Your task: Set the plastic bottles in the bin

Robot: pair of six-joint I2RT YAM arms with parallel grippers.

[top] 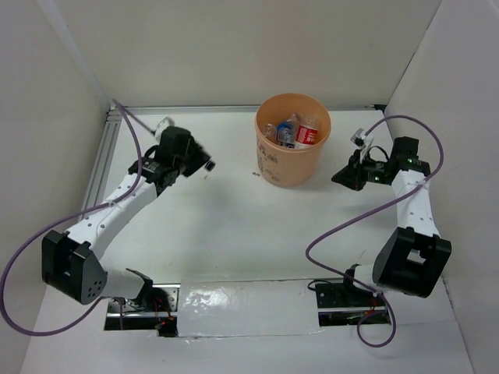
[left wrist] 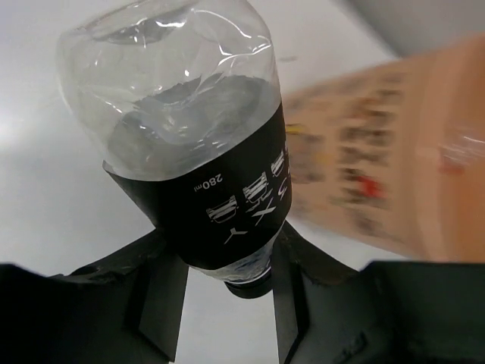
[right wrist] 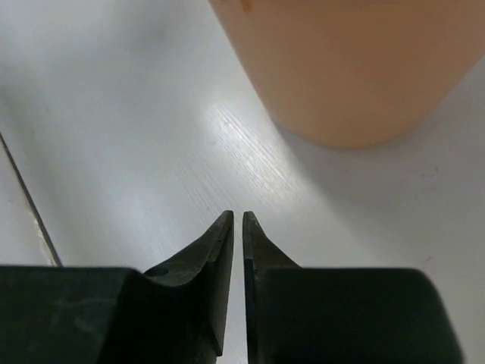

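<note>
Left fingers (left wrist: 161, 303) gripped the bottle (left wrist: 212, 182) near its cap for carrying to the bin (top: 292, 160); right fingers (right wrist: 220, 258) sat together, empty.

Both arms look like the same kit: the left arm (top: 117, 204) and right arm (top: 413, 204) have white rounded links with chunky black housings at the joints, and a thin purple cable (top: 307, 250) loops off each one. Up close the right gripper (right wrist: 236, 218) has matte black fingers (right wrist: 216, 258) tapering to thin pointed tips. The left gripper (left wrist: 226, 262) has flat black fingers (left wrist: 161, 299) on a black body.
</note>
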